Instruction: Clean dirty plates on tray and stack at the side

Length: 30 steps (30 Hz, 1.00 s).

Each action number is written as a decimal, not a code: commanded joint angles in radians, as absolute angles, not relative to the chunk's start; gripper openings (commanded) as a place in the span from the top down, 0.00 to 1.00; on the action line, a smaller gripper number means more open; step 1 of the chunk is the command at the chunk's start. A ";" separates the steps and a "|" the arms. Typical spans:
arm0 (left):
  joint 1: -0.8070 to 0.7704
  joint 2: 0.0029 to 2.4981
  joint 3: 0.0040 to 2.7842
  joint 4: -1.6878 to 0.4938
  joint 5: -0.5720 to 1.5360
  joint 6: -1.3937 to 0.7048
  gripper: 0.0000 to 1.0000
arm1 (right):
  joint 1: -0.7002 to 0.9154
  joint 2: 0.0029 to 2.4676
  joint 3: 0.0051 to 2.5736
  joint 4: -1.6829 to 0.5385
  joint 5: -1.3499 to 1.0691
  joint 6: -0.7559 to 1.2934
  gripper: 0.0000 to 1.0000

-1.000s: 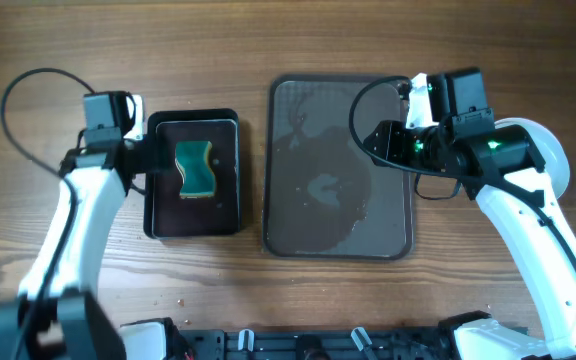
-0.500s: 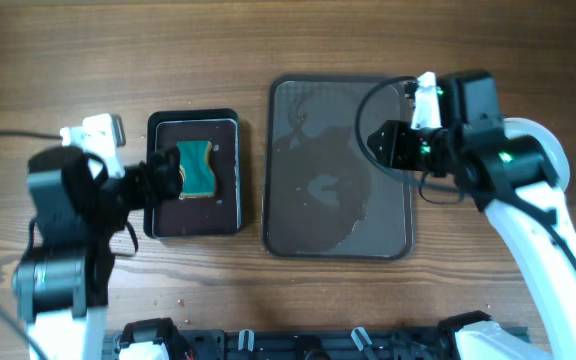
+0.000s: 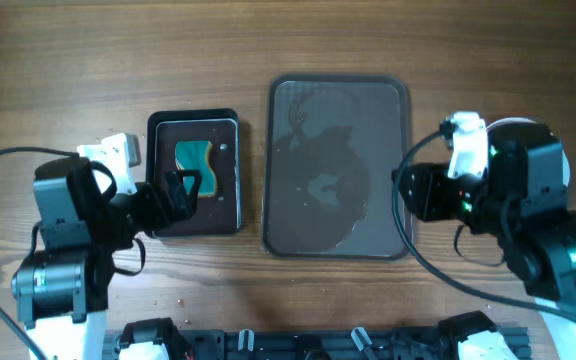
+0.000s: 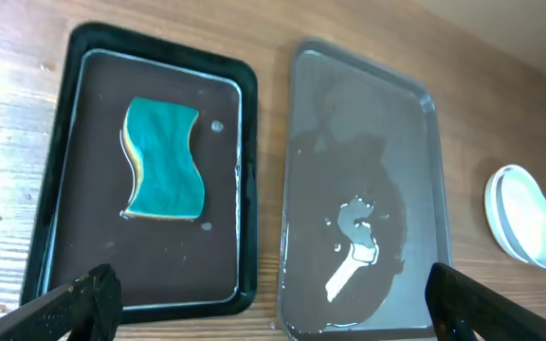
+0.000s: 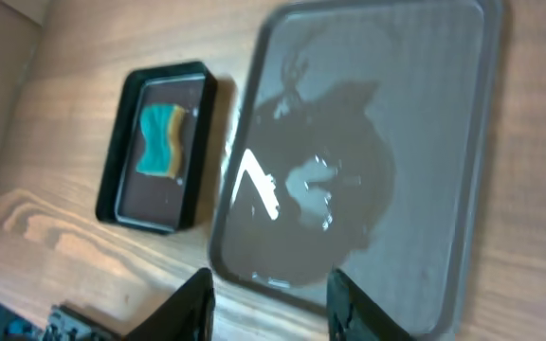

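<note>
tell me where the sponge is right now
The sponge lies in the small black tray, left of the big grey tray in the overhead view.

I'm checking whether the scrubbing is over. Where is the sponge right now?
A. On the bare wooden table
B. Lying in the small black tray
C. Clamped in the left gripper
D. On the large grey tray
B: the sponge lies flat on the floor of the small black tray, with no gripper fingers touching it.

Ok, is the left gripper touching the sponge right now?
Apart. The left wrist view shows the sponge lying in the black tray, with bare tray floor between it and the open left gripper.
</note>
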<state>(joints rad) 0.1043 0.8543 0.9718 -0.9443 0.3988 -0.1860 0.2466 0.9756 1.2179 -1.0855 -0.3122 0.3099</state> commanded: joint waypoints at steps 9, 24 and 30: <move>0.107 0.958 0.995 -0.913 0.437 -0.195 0.00 | 0.252 1.041 1.191 -1.075 -0.271 0.265 0.41; 0.107 1.075 0.995 -0.913 0.433 -0.195 0.00 | 0.251 1.076 1.191 -1.035 -0.430 0.772 0.00; 0.107 1.085 0.995 -0.913 0.433 -0.195 0.00 | 0.236 0.986 1.192 -1.012 -0.334 0.556 0.00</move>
<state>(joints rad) 0.1043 1.0809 0.9756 -0.9131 0.4175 -0.1864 0.2413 1.0618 1.1957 -1.0271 -0.3912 0.6460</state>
